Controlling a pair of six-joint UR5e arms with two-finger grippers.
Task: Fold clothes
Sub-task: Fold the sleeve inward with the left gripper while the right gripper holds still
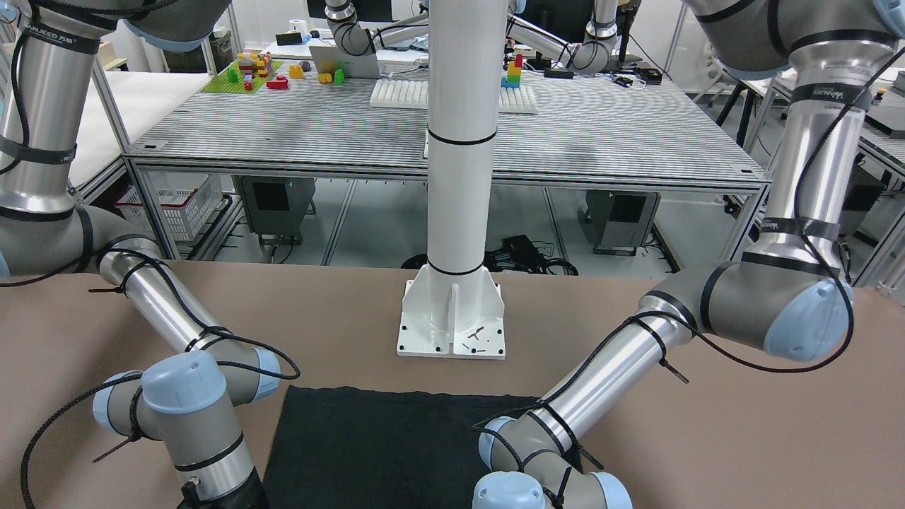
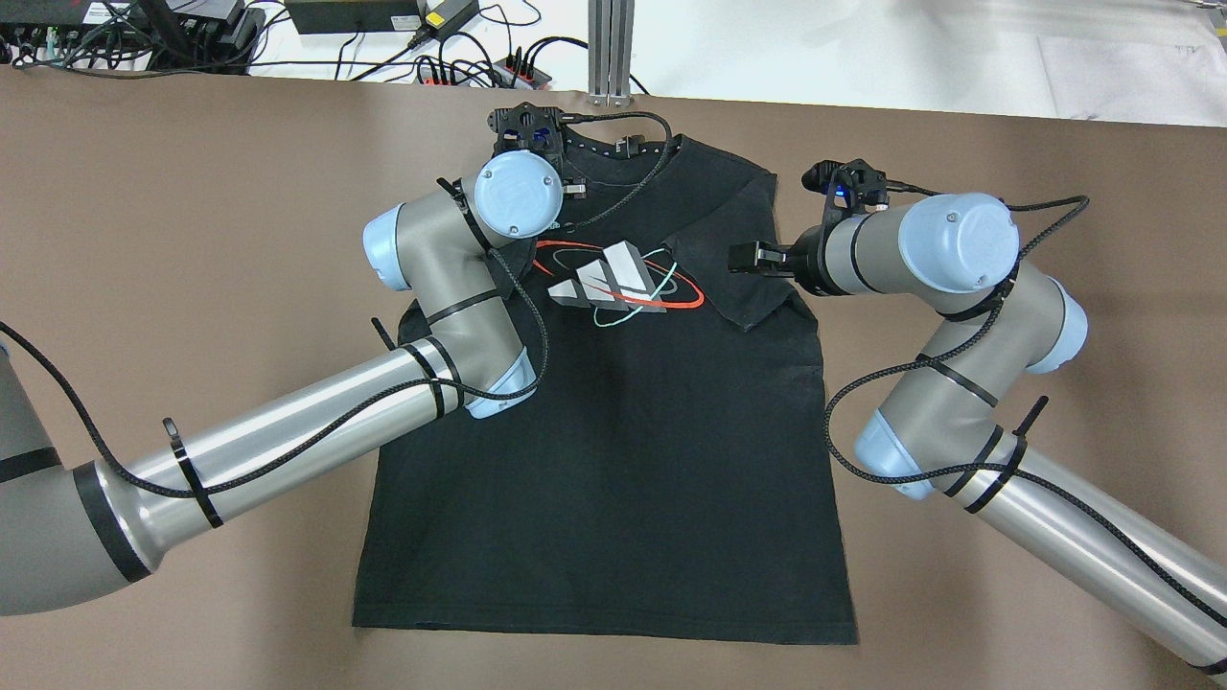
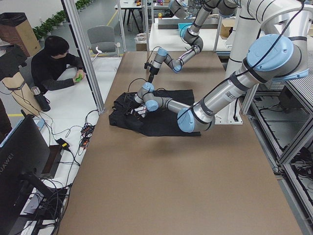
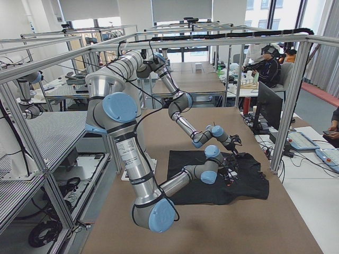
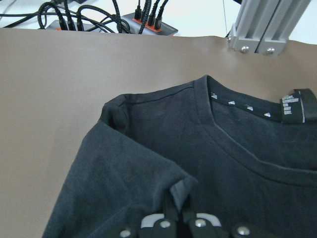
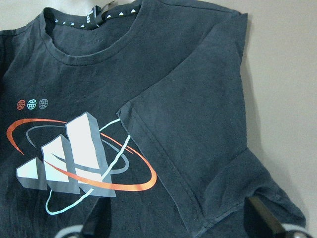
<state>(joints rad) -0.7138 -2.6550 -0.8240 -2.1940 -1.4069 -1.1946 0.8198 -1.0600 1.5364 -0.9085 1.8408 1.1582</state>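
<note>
The black T-shirt (image 2: pixel 613 431) lies flat, front up, on the brown table, its collar at the far edge. Its chest print (image 2: pixel 613 278) of white and grey blocks with red and light-blue loops shows. One sleeve (image 6: pixel 198 114) is folded inward over the chest beside the print (image 6: pixel 69 153). My right gripper (image 2: pixel 746 259) hovers over that sleeve, open and empty, its fingers (image 6: pixel 262 218) wide apart. My left gripper (image 5: pixel 177 218) is shut on a pinch of the other sleeve's fabric (image 5: pixel 176 191) near the shoulder. In the overhead view my wrist hides it.
The white pedestal base (image 1: pixel 452 318) stands behind the shirt's hem (image 1: pixel 382 445). Cables and a power strip (image 5: pixel 143 25) and an aluminium post (image 2: pixel 611 48) lie past the table's far edge. A seated operator (image 3: pixel 54 66) is beyond that edge.
</note>
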